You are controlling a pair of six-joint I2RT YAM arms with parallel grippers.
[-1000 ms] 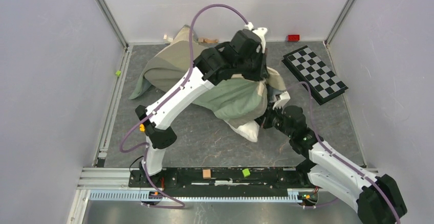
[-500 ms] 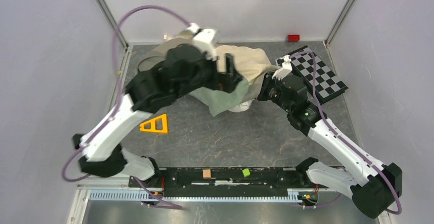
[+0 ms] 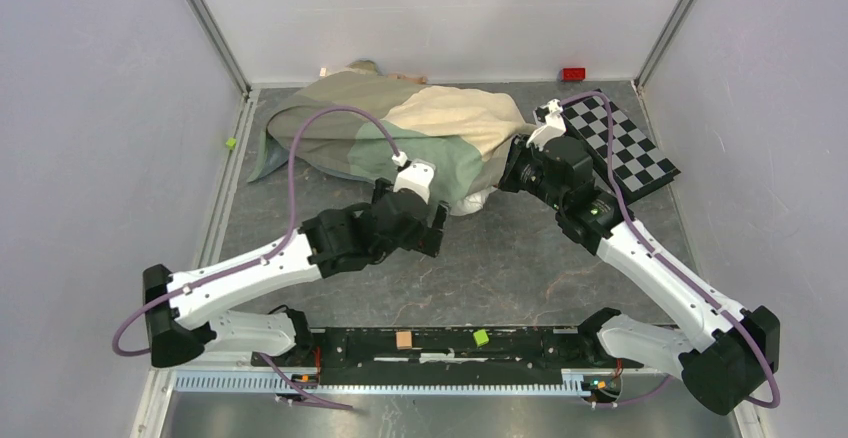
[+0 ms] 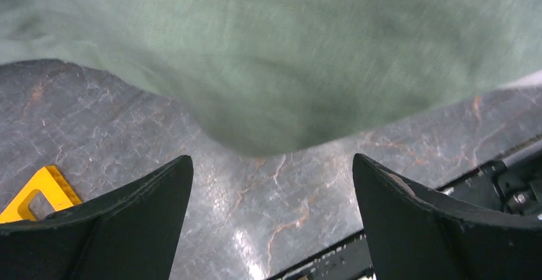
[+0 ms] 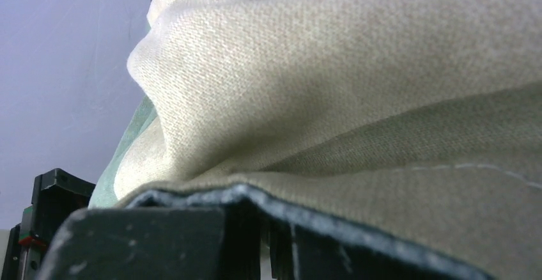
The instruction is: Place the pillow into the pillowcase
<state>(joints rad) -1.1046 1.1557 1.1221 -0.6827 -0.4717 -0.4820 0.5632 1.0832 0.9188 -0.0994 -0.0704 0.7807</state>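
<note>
The pillowcase [image 3: 400,133] lies spread at the back of the table with its right end held up, showing beige and dull green panels. Only a small white corner of the pillow [image 3: 479,201] pokes out under its near edge; the rest is hidden by the cloth. My left gripper [image 3: 435,233] hovers just in front of the case with nothing in it. In the left wrist view it [image 4: 271,184] stands wide open over bare table, with the green cloth [image 4: 287,56] ahead. My right gripper [image 3: 515,173] is at the case's right end. In the right wrist view it [image 5: 268,241] is shut on the hem of the pillowcase [image 5: 358,88].
A black-and-white checkered board [image 3: 615,143] lies at the back right, with a red block [image 3: 573,73] behind it. A yellow triangle [image 4: 38,194] sits beside my left finger. A small green cube [image 3: 230,142] lies at the left edge, and two blocks [image 3: 404,339] rest on the near rail.
My left gripper opened, let go of the pillowcase and drew back toward the near side. The case's left part dropped at the back, and its right end was raised. My right gripper closed fully on the hem.
</note>
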